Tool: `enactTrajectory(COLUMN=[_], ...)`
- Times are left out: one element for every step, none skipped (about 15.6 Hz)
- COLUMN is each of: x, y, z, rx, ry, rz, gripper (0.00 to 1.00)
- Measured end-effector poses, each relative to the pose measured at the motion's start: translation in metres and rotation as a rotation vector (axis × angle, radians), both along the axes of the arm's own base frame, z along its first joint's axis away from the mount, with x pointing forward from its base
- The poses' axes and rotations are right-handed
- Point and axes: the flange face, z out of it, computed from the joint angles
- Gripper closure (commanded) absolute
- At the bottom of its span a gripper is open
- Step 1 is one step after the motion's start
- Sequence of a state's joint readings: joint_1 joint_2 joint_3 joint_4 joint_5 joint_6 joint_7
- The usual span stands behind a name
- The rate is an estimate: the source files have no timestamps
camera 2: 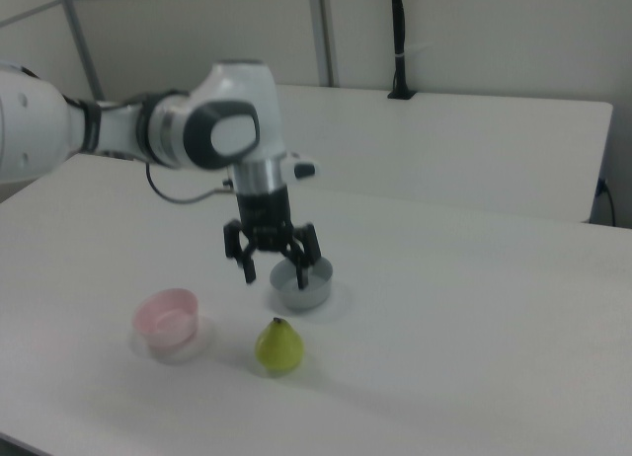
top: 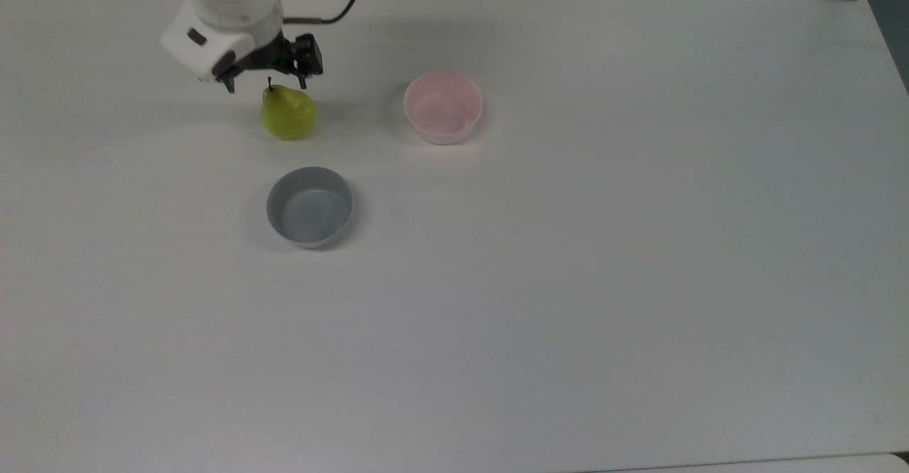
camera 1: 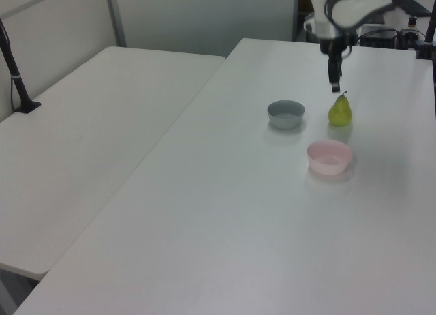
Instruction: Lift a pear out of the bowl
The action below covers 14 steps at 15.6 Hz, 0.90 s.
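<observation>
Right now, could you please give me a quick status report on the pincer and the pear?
Pincer open, hovering above the pear. Pear upright on the table, outside the pink bowl. Nothing in the way.

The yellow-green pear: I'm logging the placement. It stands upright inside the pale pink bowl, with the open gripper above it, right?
Not quite. The yellow-green pear stands upright on the white table, beside the pale pink bowl, not inside it, as the top view shows. The open gripper is above it.
</observation>
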State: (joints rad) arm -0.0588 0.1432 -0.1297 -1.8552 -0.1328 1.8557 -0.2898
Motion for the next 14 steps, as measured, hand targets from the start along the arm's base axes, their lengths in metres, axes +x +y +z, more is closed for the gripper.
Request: enactTrajectory(x=[0.004, 0.008, 0.011, 0.014, 0.018, 0.02, 0.021, 0.021, 0.02, 0.016, 0.01, 0.005, 0.001, -0.001], y=[0.004, 0.01, 0.02, 0.031, 0.049, 0.061, 0.076, 0.092, 0.109, 0.123, 0.135, 0.142, 0.144, 0.144], z=[0.022, 0.043, 0.063, 0.081, 0.103, 0.115, 0.126, 0.138, 0.149, 0.159, 0.168, 0.175, 0.181, 0.184], rx=[0.003, 0.013, 0.025, 0.03, 0.029, 0.028, 0.026, 0.026, 0.027, 0.028, 0.03, 0.03, 0.031, 0.032], ry=[-0.014, -0.031, -0.051, -0.069, -0.096, -0.113, -0.132, -0.152, -0.173, -0.188, -0.198, -0.203, -0.207, -0.21], rz=[-0.01, -0.02, -0.034, -0.049, -0.065, -0.073, -0.08, -0.086, -0.09, -0.096, -0.111, -0.128, -0.141, -0.147], gripper=[0.0, 0.0, 0.0, 0.0, 0.0, 0.0, 0.0, 0.0, 0.0, 0.0, 0.0, 0.0, 0.0, 0.0])
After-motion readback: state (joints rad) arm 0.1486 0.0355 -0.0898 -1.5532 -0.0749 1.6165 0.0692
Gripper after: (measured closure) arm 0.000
